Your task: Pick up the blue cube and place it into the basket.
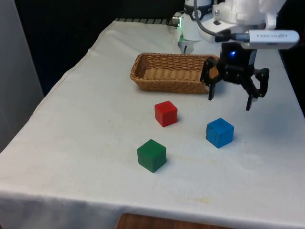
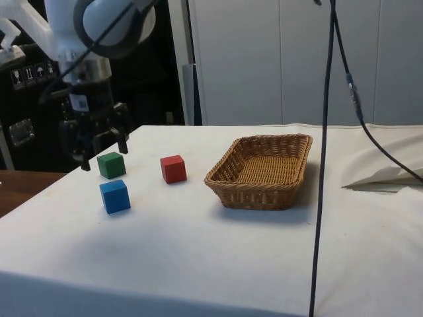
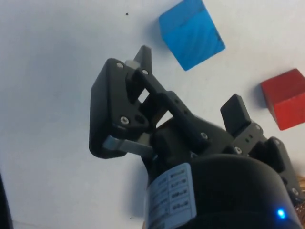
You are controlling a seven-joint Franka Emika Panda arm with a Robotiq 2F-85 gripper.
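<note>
Status: nothing done; pickup, carry and drop all remain.

Small blue wooden cube (image 1: 219,132): loose on the white-clothed desk (image 1: 81,143), ungrasped, near the red cube (image 1: 166,113).

Rectangular woven wicker basket (image 1: 171,72): holds no cube.

Black two-finger end effector (image 1: 231,97): fingers spread apart, empty, raised above the desk; blue cube lies below it, slightly nearer the front camera.

Bright, even light; soft shadows beneath the cubes.
</note>
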